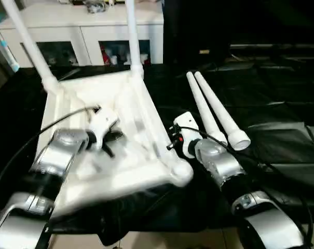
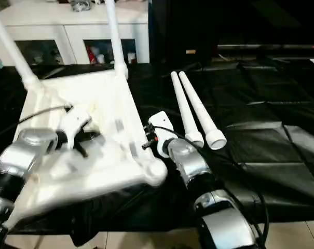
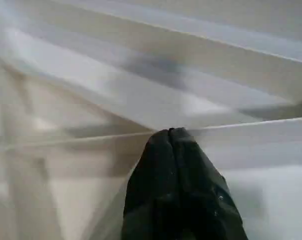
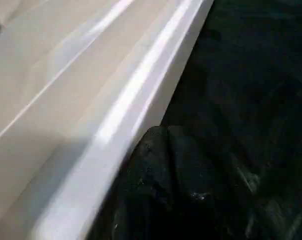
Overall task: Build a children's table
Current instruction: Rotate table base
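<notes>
Silver forearms reach in from the near edge over the upturned table top, which lies on the black sheet with two legs already standing in its far corner sockets and two loose legs lying just beside it to the right. By my reading the job is half done, and the next move calls for picking up a loose leg and seating it in the empty near socket. Both pincers are pinched shut and empty: the left gripper sits over the ribbed underside, the right gripper close against the top's right rim, between it and the loose legs.
</notes>
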